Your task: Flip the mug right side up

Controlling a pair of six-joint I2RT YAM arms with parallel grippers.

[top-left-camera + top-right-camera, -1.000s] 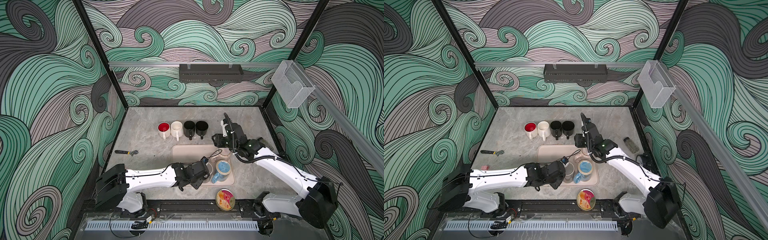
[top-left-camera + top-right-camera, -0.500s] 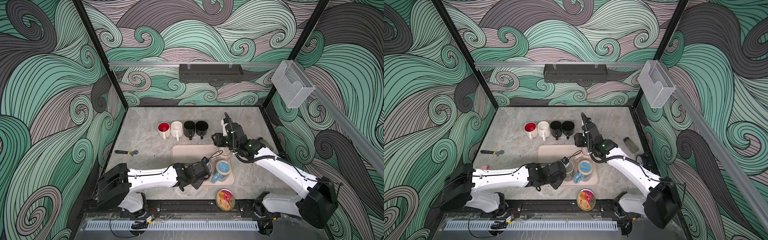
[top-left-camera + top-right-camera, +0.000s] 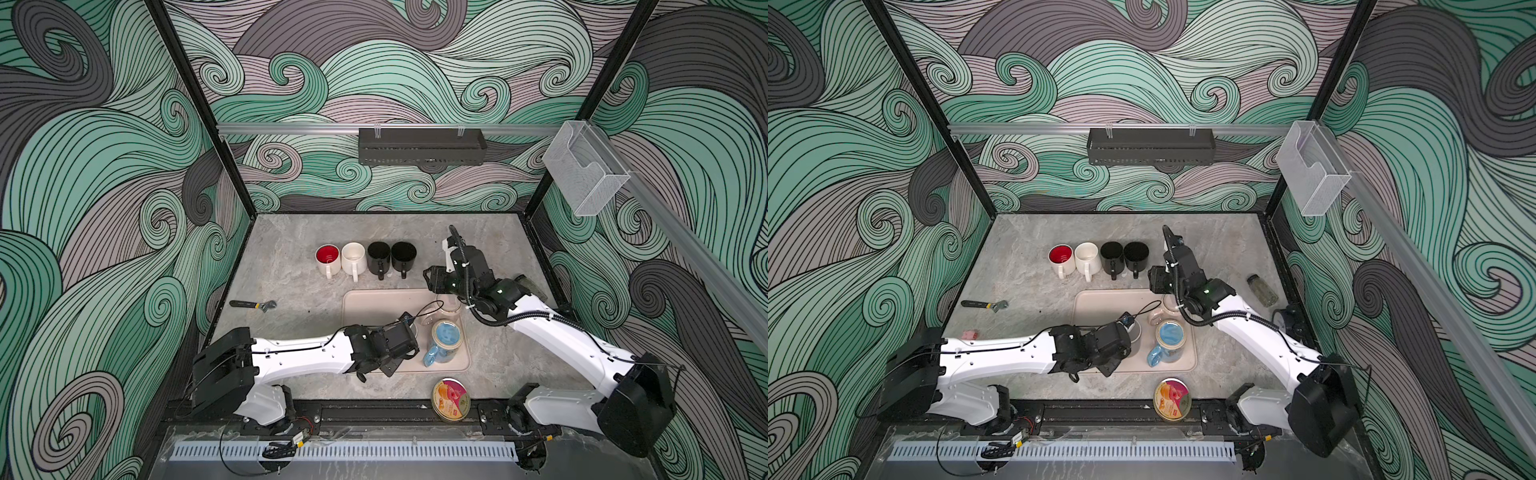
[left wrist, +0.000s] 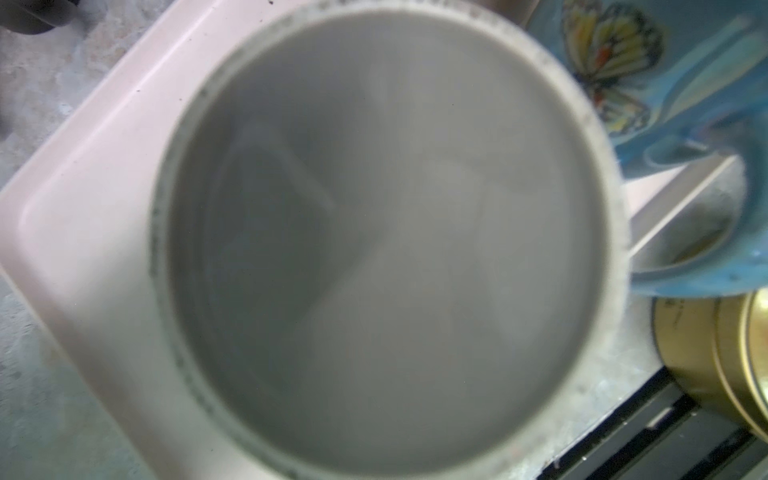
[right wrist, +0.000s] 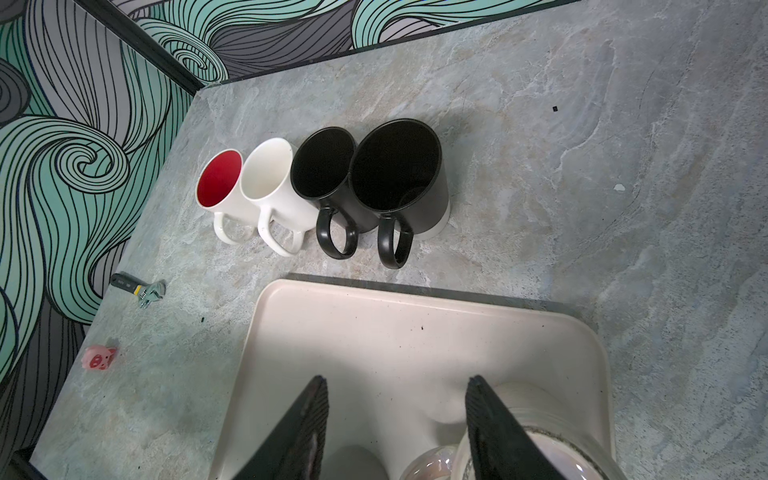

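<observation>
One blue mug [image 3: 446, 337] crowds the grey mug [image 4: 374, 249]; left claw [image 3: 1126, 330] closed, right claw [image 5: 395, 380] spread.

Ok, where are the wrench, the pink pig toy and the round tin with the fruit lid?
wrench [image 3: 245, 304]: in a top view, on its black handle.
pink pig toy [image 5: 99, 358]: right wrist view, middle of its face.
round tin [image 3: 451, 400]: in a top view, centre of its lid.
</observation>
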